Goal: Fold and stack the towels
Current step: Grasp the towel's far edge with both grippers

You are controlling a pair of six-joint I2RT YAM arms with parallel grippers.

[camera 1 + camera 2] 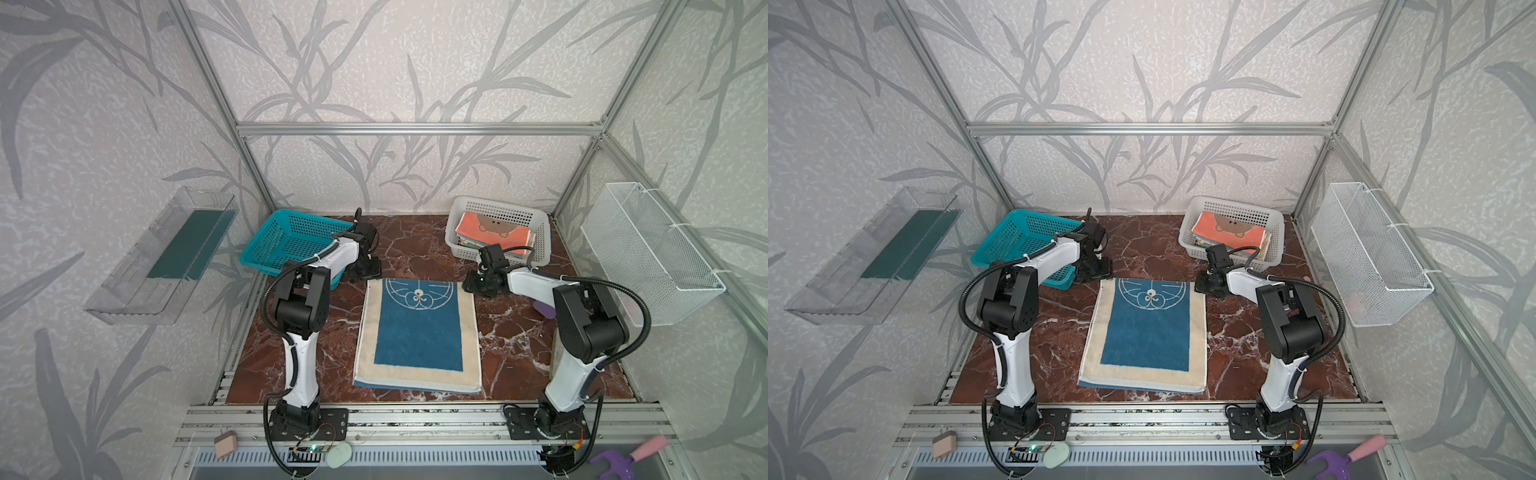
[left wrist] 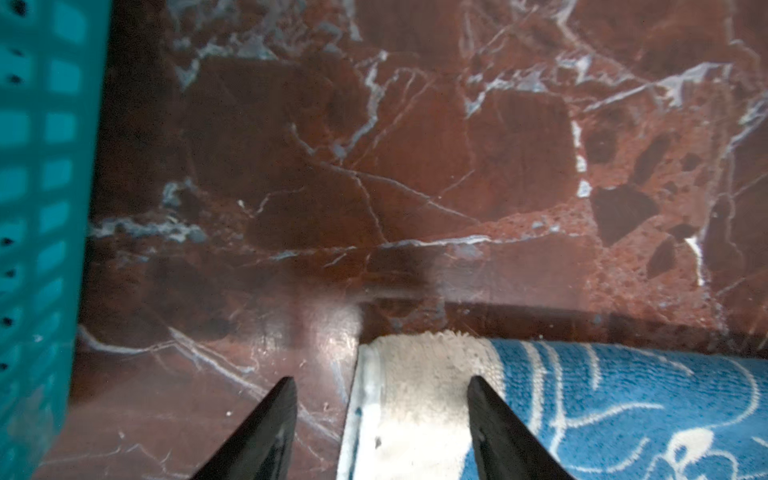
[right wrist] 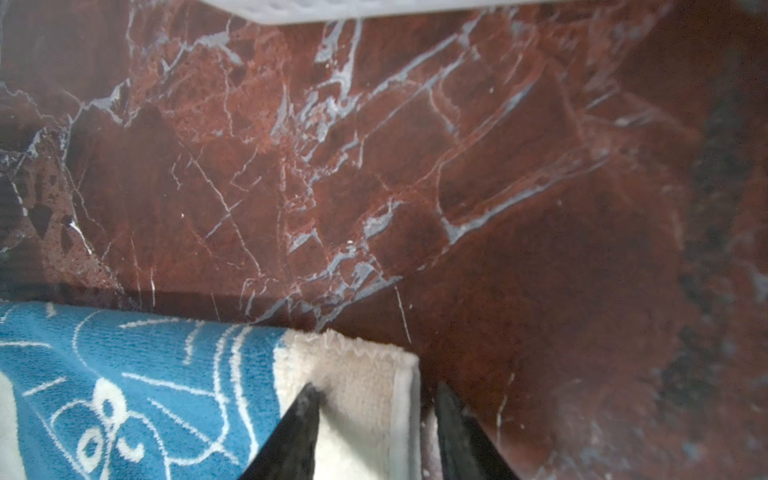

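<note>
Left pincer (image 2: pixel 381 380) agape astride towel (image 1: pixel 417 332) corner; right pincer (image 3: pixel 376 385) likewise.

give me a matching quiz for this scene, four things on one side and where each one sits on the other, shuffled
1 blue-and-cream towel
2 orange bear-face towel
3 teal basket
4 white wire mesh basket

A hung up at the far right
B flat in the middle of the marble table
C on top inside the white plastic basket
D back left of the table

Pairs: 1-B, 2-C, 3-D, 4-A
</note>
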